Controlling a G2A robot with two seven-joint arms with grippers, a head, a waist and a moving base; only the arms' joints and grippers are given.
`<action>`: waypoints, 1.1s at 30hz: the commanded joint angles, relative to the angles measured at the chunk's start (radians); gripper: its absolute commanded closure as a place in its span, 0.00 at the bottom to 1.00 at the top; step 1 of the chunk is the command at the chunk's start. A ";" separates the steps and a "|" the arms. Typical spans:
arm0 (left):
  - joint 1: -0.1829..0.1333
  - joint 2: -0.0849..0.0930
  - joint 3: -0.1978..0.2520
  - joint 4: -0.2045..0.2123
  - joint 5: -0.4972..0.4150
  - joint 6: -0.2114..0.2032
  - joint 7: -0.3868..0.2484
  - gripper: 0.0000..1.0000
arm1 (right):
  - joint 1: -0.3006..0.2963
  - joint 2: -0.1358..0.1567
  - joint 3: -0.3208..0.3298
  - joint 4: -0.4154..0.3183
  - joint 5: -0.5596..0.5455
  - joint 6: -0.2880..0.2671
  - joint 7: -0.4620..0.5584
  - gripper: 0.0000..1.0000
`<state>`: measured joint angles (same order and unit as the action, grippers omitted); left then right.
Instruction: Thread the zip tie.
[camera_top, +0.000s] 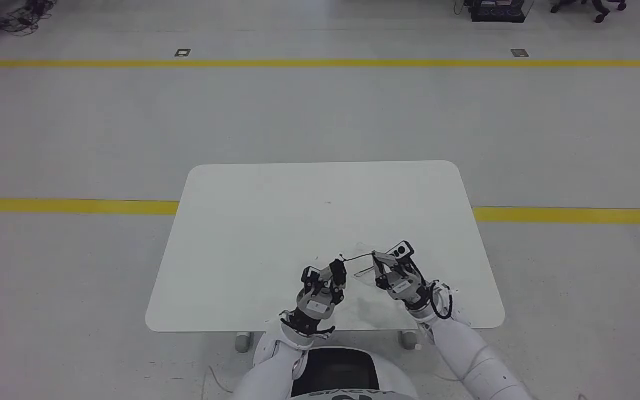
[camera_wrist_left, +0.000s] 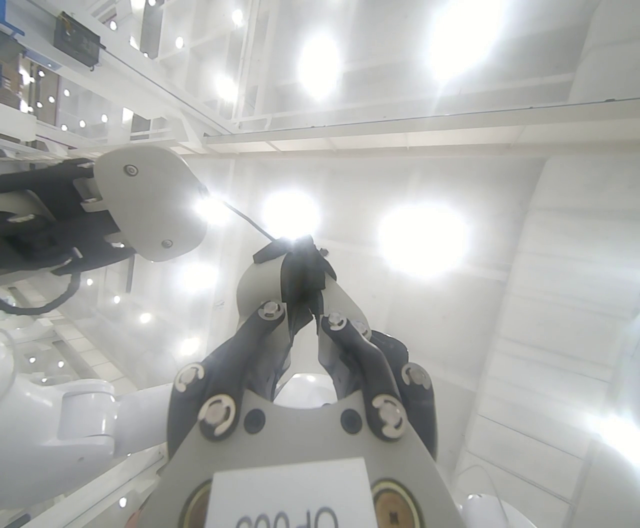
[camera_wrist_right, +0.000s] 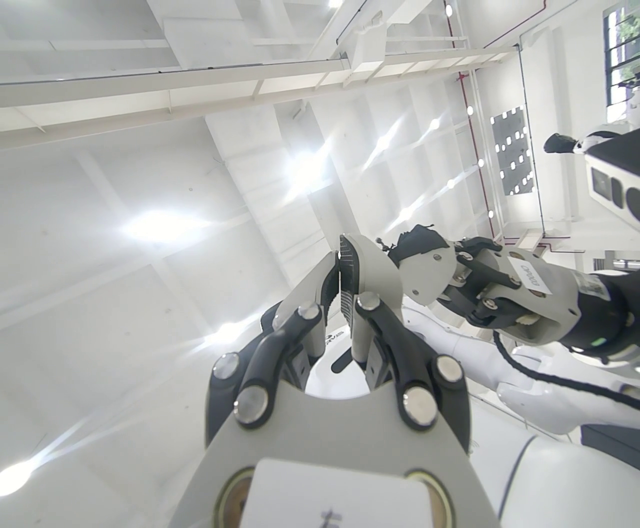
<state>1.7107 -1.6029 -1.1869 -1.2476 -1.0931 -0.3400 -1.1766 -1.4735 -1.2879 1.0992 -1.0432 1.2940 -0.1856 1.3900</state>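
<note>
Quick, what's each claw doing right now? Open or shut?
Left claw: shut, pinching the zip tie.
Right claw: shut, holding the same zip tie farther along.

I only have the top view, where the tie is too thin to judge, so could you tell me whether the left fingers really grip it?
Observer: Yes, the left wrist view shows the left gripper shut on one end of the zip tie.
Operator: And the right one?
Observer: The right gripper's fingers are pressed together, pad against pad.
Operator: Does the tie reach it?
Observer: Yes, in the left wrist view it runs straight to that gripper's tip.
</note>
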 joint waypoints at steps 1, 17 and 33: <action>0.000 0.000 0.000 -0.001 0.001 0.000 0.001 1.00 | -0.001 0.000 0.001 0.000 0.000 -0.001 0.000 1.00; 0.002 -0.001 -0.002 -0.003 0.002 0.000 -0.001 1.00 | -0.003 0.002 0.006 0.001 0.001 -0.003 0.000 1.00; -0.001 -0.002 0.003 -0.002 0.003 0.000 0.003 1.00 | 0.001 0.003 0.013 0.007 -0.001 0.003 0.000 1.00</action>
<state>1.7103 -1.6051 -1.1835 -1.2500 -1.0896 -0.3400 -1.1734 -1.4730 -1.2846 1.1124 -1.0365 1.2934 -0.1828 1.3900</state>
